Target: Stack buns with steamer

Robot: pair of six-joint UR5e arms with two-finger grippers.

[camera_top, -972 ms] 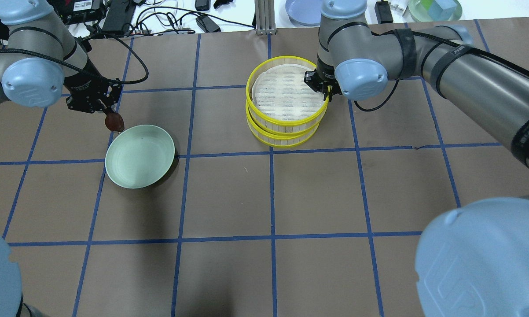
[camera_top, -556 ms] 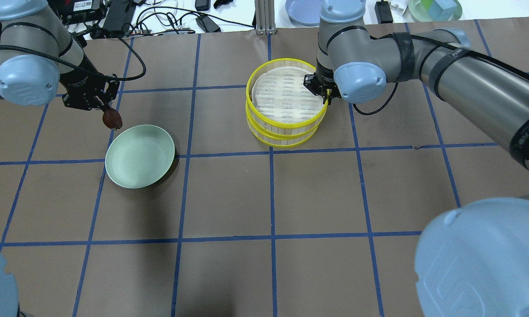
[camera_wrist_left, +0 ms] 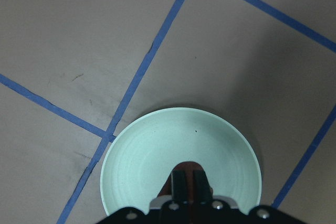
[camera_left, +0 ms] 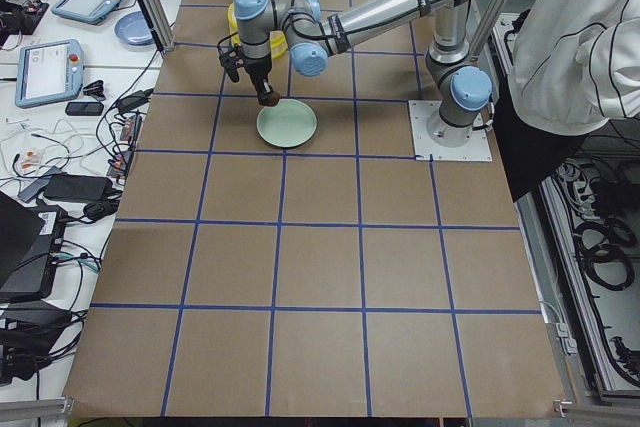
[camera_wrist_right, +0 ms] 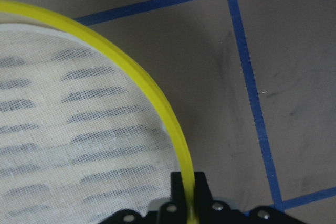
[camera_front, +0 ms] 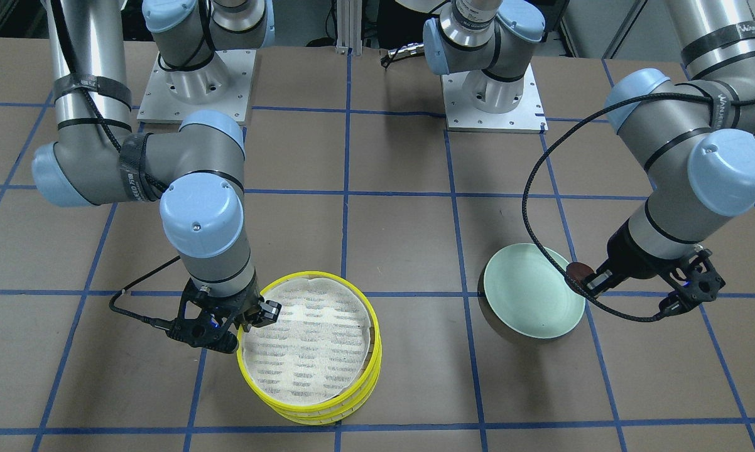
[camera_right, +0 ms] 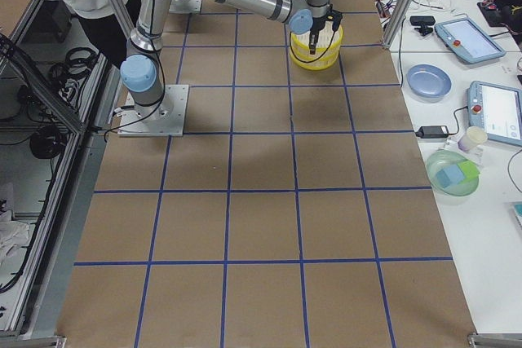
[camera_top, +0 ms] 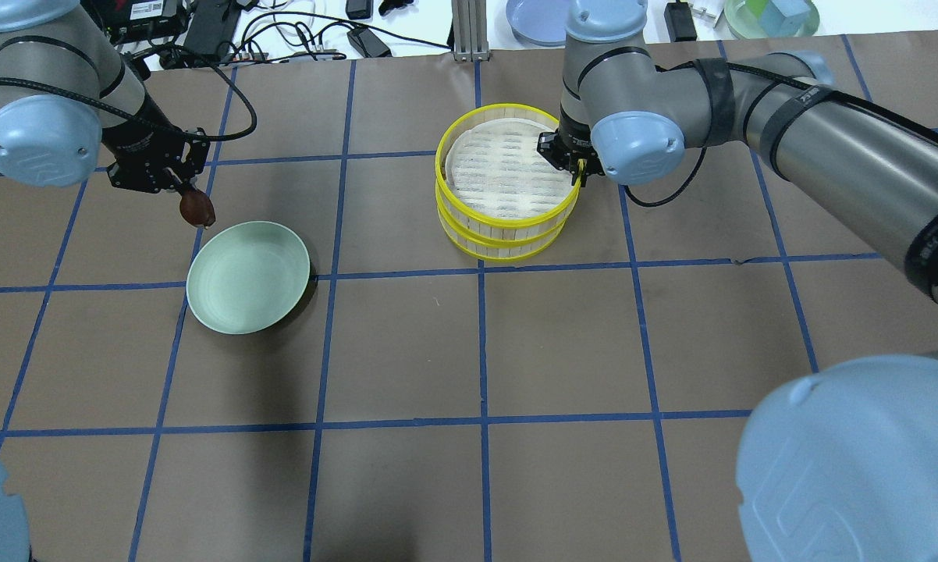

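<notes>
Since a second ago, the left tool (camera_top: pixel 186 191) has risen a little with the brown bun (camera_top: pixel 197 208), while the right tool (camera_top: pixel 577 168) has barely shifted.

Bent at the wrist, the left arm points its tool downward, closed on the bun and holding it in the air by the plate (camera_top: pixel 248 277) rim on the robot's left. The right arm reaches across with its wrist turned down. Its tool is pinched on the yellow rim of the upper tray (camera_top: pixel 500 168), one finger inside and one outside.

One bun is in view. Two steamer trays are stacked, the upper slightly offset over the lower tray (camera_top: pixel 500 248). One pale green plate sits on the bench (camera_top: pixel 563 343), well apart from them.
</notes>
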